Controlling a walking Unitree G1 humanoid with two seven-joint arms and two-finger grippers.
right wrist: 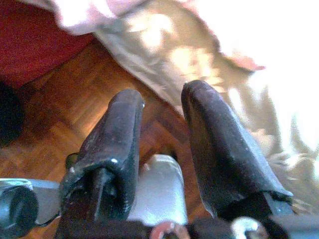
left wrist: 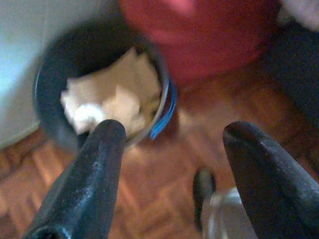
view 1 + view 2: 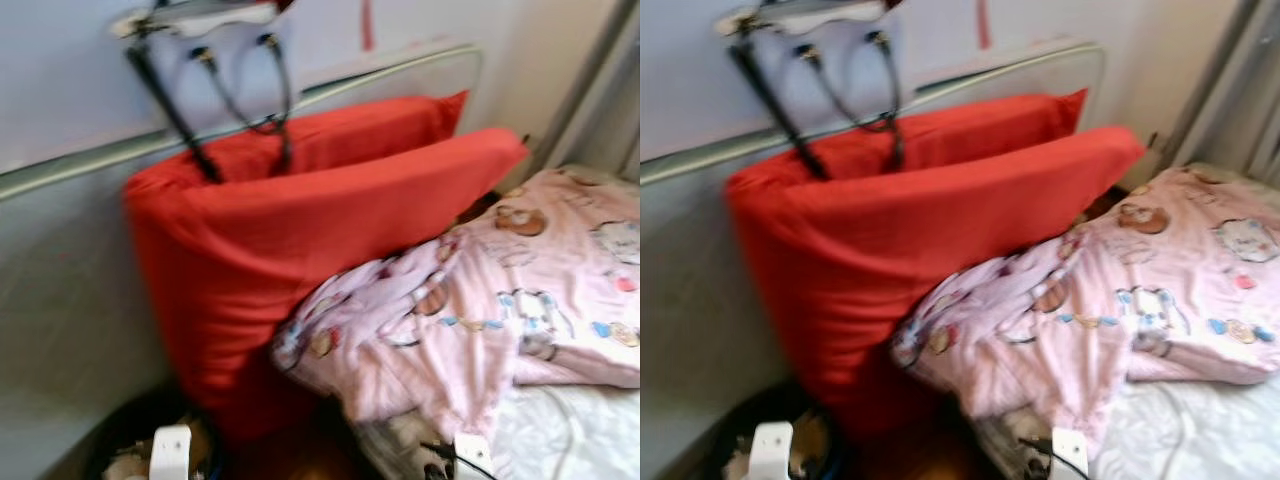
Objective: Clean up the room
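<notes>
A folded red mattress pad leans upright against the grey headboard [image 3: 60, 300]. A rumpled pink blanket [image 3: 500, 290] with cartoon prints lies on the bed and spills over its edge onto the pad. A handbag [image 3: 215, 18] with black straps hangs over the top of the pad. A dark bin [image 2: 55, 74] holding crumpled white paper [image 2: 114, 99] stands on the floor below it. My left gripper [image 2: 174, 132] hangs open and empty above the floor beside the bin. My right gripper [image 1: 162, 94] hangs low by the bed's edge, fingers slightly apart with nothing between them.
Wooden parquet floor [image 2: 149, 189] runs between the bin and the bed. A white sheet [image 3: 570, 430] covers the mattress at the lower right. A wall corner and a grey curtain or pole [image 3: 590, 80] stand behind the bed. The head views are slightly blurred.
</notes>
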